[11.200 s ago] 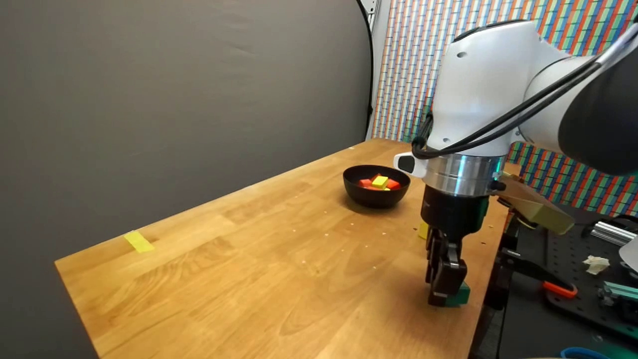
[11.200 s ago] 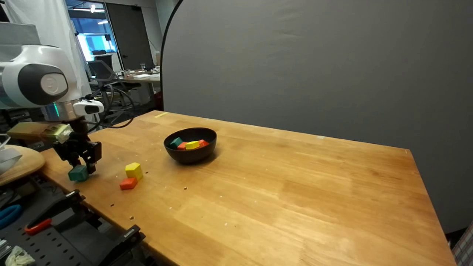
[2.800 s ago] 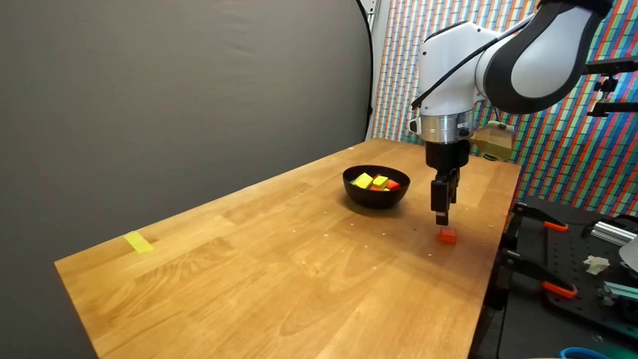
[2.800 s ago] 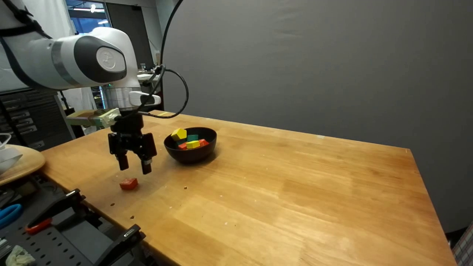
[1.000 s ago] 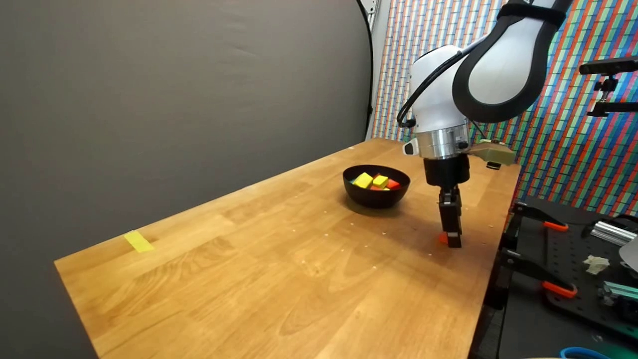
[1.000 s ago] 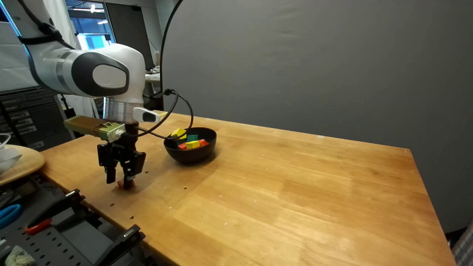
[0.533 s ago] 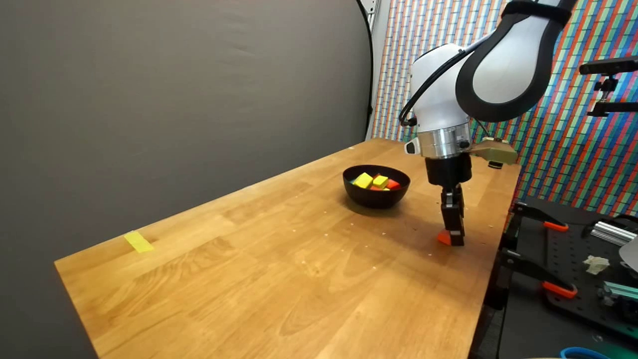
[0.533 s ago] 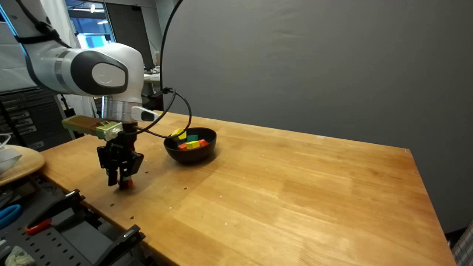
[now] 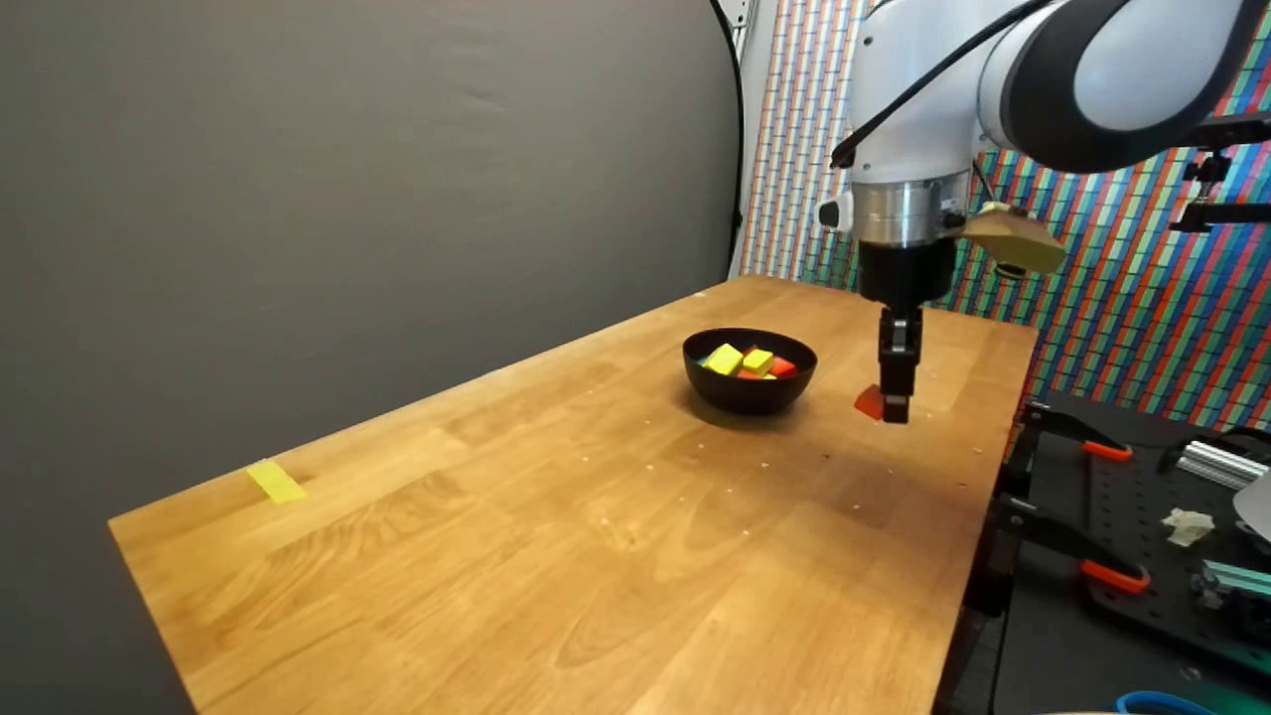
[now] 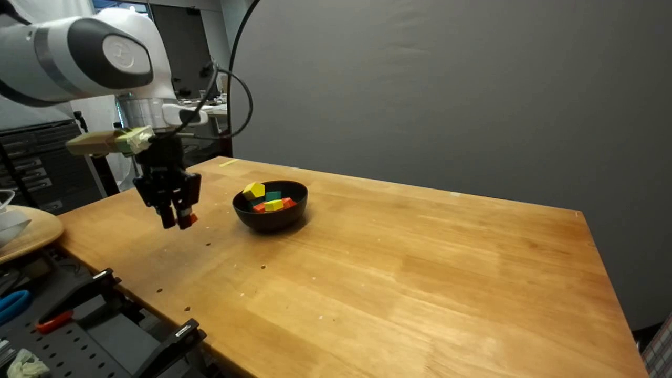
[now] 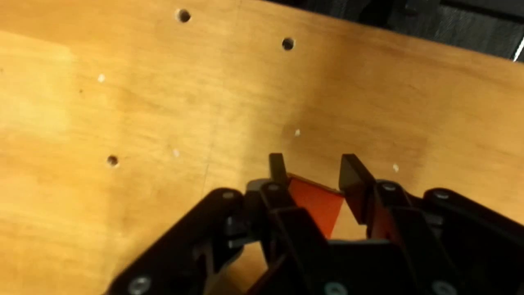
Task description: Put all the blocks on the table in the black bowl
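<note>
My gripper (image 9: 897,411) is shut on a red block (image 9: 870,401) and holds it above the wooden table (image 9: 447,556). In the wrist view the red block (image 11: 317,205) sits tilted between the fingertips, a corner towards the right finger (image 11: 354,180). In an exterior view the block (image 10: 193,218) pokes out beside the gripper (image 10: 177,222). The black bowl (image 10: 269,223) stands upright, apart from the gripper. In it lie yellow (image 10: 254,190), green (image 10: 273,196) and red (image 10: 288,202) blocks; lower ones are partly hidden. The bowl also shows in an exterior view (image 9: 747,397).
Black clamps with orange handles (image 9: 1112,578) grip the table's near edge, beside a dark perforated board (image 10: 79,336). A round wooden board (image 10: 31,231) stands at the table corner. Yellow tape (image 9: 277,482) marks the tabletop. A grey backdrop (image 9: 377,218) stands behind the table.
Over 11 seconds, a green and a yellow block went from the table into the bowl. In the last second the gripper closed on the red block and lifted it off the table.
</note>
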Robot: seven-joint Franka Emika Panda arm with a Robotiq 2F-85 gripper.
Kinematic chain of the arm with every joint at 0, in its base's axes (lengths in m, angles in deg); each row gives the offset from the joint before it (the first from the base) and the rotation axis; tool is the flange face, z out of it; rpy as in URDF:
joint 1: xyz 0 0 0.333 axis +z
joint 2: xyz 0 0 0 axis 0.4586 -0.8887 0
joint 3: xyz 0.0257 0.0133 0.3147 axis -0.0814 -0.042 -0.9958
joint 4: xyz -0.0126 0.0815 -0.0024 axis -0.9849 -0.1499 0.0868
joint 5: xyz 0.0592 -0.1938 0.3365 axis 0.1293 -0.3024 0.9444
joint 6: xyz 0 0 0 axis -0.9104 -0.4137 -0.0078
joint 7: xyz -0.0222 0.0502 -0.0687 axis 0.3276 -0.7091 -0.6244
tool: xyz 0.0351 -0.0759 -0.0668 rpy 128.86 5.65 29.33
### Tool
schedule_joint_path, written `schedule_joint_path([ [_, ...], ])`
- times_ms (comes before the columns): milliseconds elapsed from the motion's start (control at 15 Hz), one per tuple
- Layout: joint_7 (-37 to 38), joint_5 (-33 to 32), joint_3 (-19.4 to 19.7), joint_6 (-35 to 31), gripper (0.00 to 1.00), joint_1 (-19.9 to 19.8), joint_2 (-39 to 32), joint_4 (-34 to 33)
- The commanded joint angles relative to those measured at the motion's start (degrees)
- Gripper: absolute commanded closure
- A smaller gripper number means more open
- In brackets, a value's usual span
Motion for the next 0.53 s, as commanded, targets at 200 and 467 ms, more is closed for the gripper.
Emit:
schedule_joint_path([
  [200, 14.89, -20.69, 1.51, -7.56, 0.96, -6.81, 2.21, -6.14],
  [467, 23.15, -34.47, 3.49, -9.60, 0.90, -10.86, -7.43, -17.00],
])
